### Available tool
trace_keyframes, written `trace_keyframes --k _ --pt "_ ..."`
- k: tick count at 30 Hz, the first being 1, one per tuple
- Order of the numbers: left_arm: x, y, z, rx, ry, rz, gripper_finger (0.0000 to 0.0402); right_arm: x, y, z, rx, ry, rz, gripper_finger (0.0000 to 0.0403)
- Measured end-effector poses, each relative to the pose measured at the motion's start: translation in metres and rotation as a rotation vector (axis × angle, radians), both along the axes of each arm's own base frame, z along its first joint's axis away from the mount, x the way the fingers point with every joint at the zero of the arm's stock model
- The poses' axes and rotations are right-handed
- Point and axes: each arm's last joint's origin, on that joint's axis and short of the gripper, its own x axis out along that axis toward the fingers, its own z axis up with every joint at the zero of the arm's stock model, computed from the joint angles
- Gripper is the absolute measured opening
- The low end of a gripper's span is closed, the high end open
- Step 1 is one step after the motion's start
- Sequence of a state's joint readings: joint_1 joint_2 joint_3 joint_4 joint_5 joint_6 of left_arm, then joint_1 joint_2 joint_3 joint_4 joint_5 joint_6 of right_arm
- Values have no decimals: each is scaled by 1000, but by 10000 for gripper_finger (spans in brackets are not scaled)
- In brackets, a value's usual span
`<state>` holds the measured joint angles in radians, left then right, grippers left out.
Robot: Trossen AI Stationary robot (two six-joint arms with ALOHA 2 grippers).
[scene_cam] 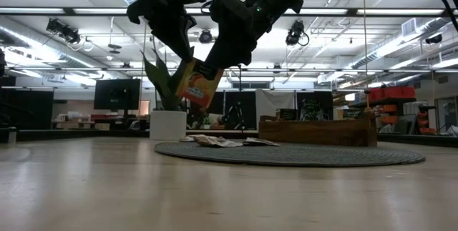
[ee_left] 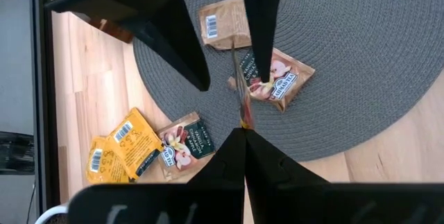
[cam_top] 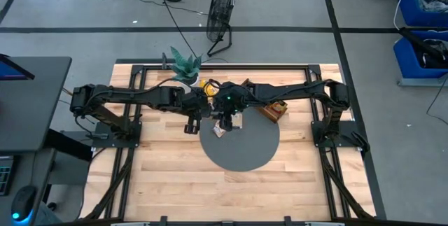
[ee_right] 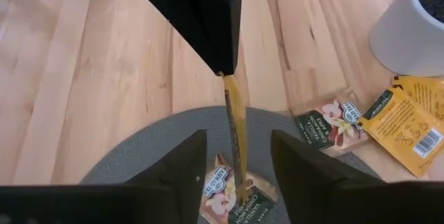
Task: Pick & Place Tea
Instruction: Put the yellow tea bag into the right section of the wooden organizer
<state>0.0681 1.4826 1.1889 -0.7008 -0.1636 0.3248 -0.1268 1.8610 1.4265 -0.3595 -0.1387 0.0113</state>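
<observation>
We see both grippers meeting above the round grey mat (cam_top: 245, 149), an orange tea packet (scene_cam: 197, 82) hanging in the air between them. The left gripper (ee_left: 243, 123) pinches its edge; the right gripper (ee_right: 234, 141) looks spread open around it, though that is hard to judge. More packets (scene_cam: 218, 141) lie on the mat.

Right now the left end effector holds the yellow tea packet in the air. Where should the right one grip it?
Grip the free end of the yellow tea packet, opposite the left end effector. The packet sits edge-on between the fingers of the open right end effector, so closing straight onto its two flat faces should work.
</observation>
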Motion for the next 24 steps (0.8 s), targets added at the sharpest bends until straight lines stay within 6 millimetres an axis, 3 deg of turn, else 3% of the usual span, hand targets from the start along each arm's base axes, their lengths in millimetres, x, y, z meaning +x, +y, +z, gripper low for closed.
trace_keyframes --k 5,11,19,24 --pt "0 0 0 0 -1 0 0 0 0 0 2 0 2 107" --pt "0 0 0 0 -3 0 0 0 1 0 29 -3 45 11" --pt "0 0 0 -3 -4 5 2 0 1 0 40 0 21 3" --pt "0 0 0 -19 -12 32 24 -5 1 4 44 18 -6 2"
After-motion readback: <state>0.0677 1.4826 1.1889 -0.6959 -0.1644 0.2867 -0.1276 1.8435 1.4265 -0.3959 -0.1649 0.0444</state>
